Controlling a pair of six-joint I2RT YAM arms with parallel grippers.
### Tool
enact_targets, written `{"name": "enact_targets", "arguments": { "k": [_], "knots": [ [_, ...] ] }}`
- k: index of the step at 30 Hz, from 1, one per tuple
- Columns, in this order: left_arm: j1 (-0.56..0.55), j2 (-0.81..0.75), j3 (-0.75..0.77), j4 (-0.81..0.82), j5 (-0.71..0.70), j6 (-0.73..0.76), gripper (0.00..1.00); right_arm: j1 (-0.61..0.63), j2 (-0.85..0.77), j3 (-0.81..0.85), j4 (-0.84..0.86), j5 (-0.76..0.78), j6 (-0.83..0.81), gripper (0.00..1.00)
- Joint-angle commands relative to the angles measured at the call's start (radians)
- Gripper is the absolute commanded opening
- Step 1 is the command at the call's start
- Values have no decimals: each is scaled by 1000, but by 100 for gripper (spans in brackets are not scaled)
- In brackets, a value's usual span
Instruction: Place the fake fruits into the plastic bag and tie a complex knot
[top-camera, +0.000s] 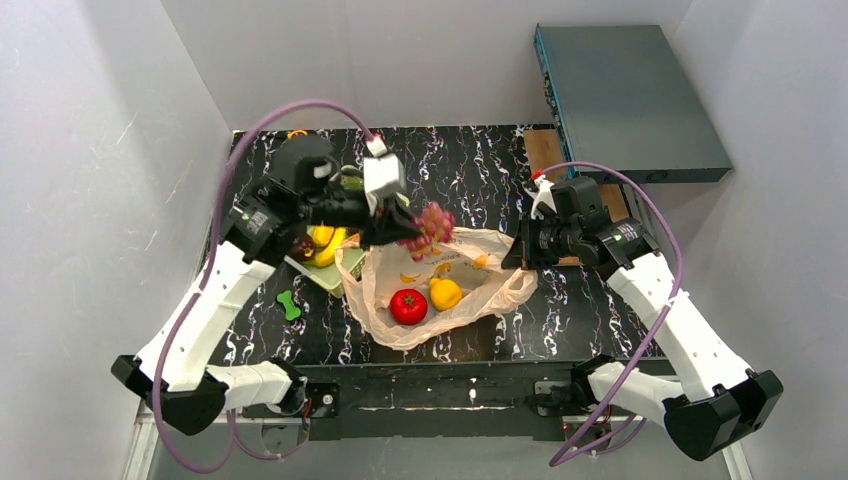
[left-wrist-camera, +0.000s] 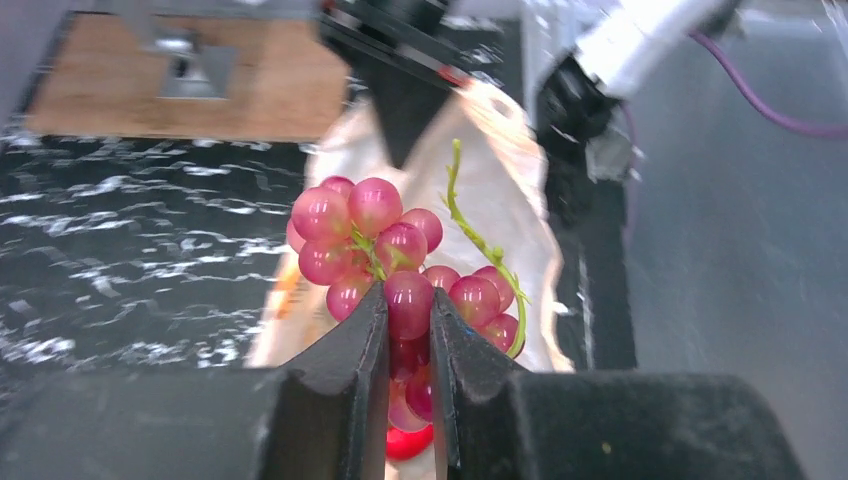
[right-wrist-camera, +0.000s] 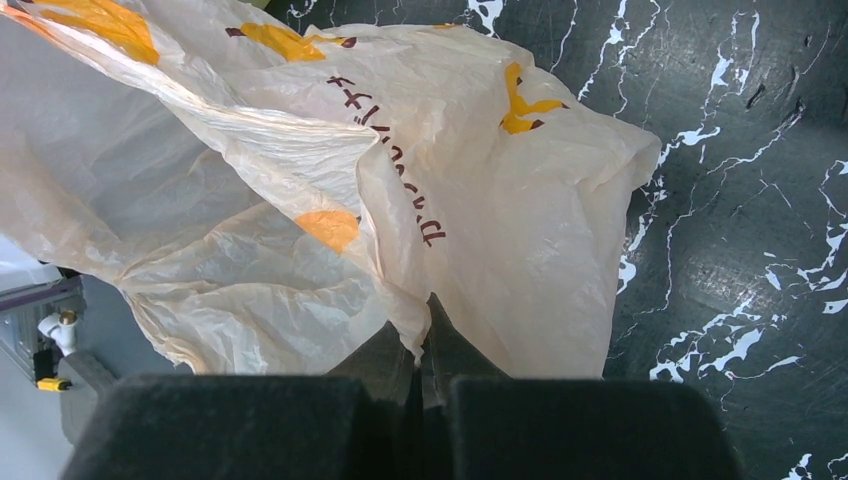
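Grapes (left-wrist-camera: 400, 260) were held above the plastic bag (top-camera: 392, 335), clamped between the fingers of the left gripper (left-wrist-camera: 408, 305). The bag was spread near the middle of the table (top-camera: 470, 170), and a red tomato (top-camera: 408, 306) and a yellow fruit (top-camera: 445, 293) were seen inside it. Its right edge was pinched by the closed right gripper (right-wrist-camera: 422, 325). Bananas (top-camera: 325, 243) were seen in the basket (top-camera: 318, 274) toward the table's left edge.
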Motion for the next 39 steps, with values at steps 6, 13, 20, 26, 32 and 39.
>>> {"name": "enact_targets", "arguments": {
  "k": [6,13,20,26,32,39],
  "knots": [
    [-237,-34,-294,-47,-115,329,0,-3,3,54,9,-40,-16,1],
    [-258,86,-455,168,-411,348,0,-2,-4,25,9,-36,-46,1],
    [-262,75,-623,324,-561,447,40,-1,2,5,42,24,-66,1],
    [-262,-84,-440,133,-258,277,83,-1,15,-18,60,21,-62,1],
    [-235,-58,-176,85,-234,7,86,-1,13,-50,74,22,-72,1],
    [155,77,-44,8,-259,-217,84,-1,-5,-57,55,23,-94,1]
  ]
}}
